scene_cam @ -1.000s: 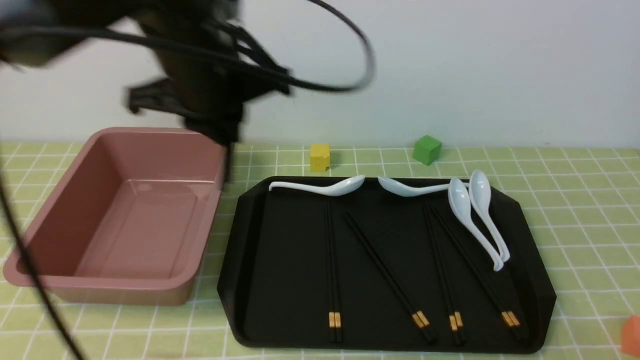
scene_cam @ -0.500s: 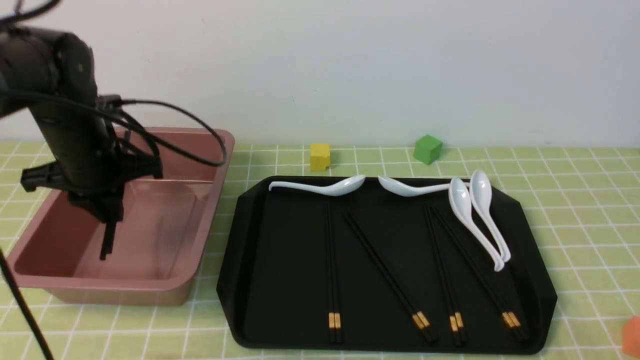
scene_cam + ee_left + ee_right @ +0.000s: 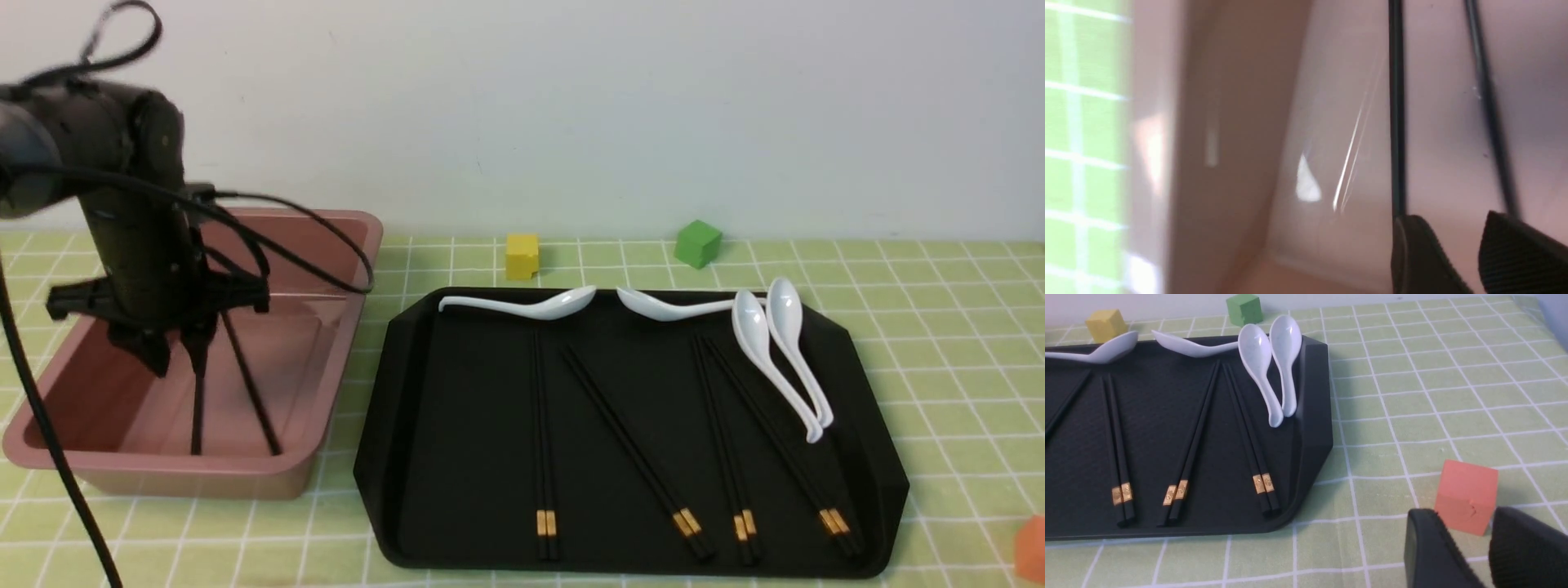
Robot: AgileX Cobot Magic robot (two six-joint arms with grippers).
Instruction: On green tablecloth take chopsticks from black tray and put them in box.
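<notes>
My left gripper (image 3: 177,359) hangs over the pink box (image 3: 163,469) with its jaws open. Two black chopsticks (image 3: 196,408) lie splayed below it, their lower tips on the box floor. In the left wrist view the sticks (image 3: 1396,102) run past the outer sides of the fingers, and only pink floor shows in the gap at the gripper (image 3: 1449,218). The black tray (image 3: 408,408) on the green tablecloth (image 3: 939,327) holds several more chopstick pairs with gold bands (image 3: 543,425). My right gripper (image 3: 1464,516) is open and empty, low over the cloth to the right of the tray (image 3: 1310,396).
Several white spoons (image 3: 522,306) lie along the tray's far edge. A yellow cube (image 3: 522,256) and a green cube (image 3: 696,243) sit behind the tray. An orange cube (image 3: 1466,494) stands just beyond my right gripper's fingers, at the front right (image 3: 1030,547).
My left arm swung left from above the box's far right corner and came down over the box. Its jaws have opened, and the two chopsticks now splay apart inside.
</notes>
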